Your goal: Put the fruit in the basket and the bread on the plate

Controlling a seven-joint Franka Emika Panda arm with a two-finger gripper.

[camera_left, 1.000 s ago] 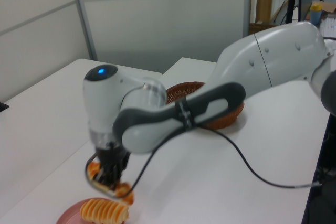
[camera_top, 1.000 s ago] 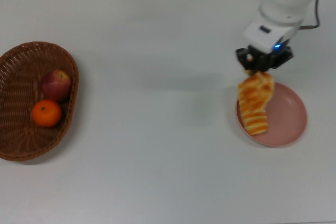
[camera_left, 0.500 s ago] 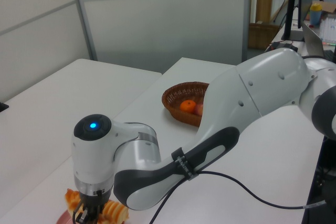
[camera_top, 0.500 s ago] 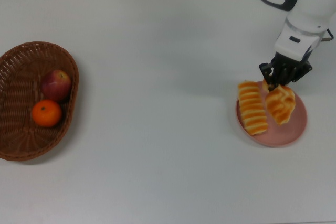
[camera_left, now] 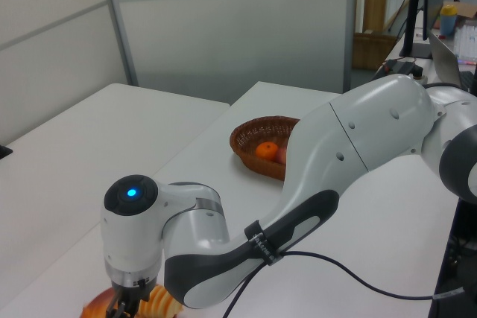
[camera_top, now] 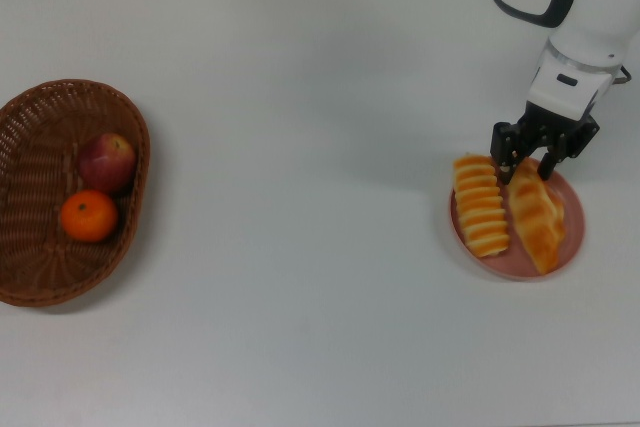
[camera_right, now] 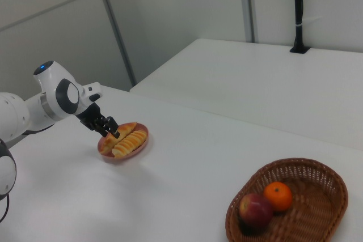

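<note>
The gripper (camera_top: 524, 162) is standing with its two black fingers spread apart, straddling the upper tip of the pointed loaf (camera_top: 538, 217) without squeezing it; the fingertips are sitting just over the far rim of the plate (camera_top: 571, 242) in the top view. The loaf is lying flat on the pink plate, running lengthwise from the fingers toward the plate's near edge. Just beside it, on the top view's left, the ridged roll (camera_top: 479, 204) is resting on the same plate, the two breads lying side by side and touching or nearly so. In the right view the gripper (camera_right: 111, 130) is hanging over the plate's (camera_right: 138, 146) left edge, with both breads showing as golden strips on it.

The white arm (camera_top: 575, 17) is reaching in from the top view's upper right corner; in the left view its bulk is filling the foreground and hiding most of the plate.

Well apart, at the top view's left edge, the basket (camera_top: 30, 267) is sitting on the white table (camera_top: 300, 147). Inside it the apple (camera_top: 106, 161) and the tangerine (camera_top: 89, 216) are lying next to each other.
</note>
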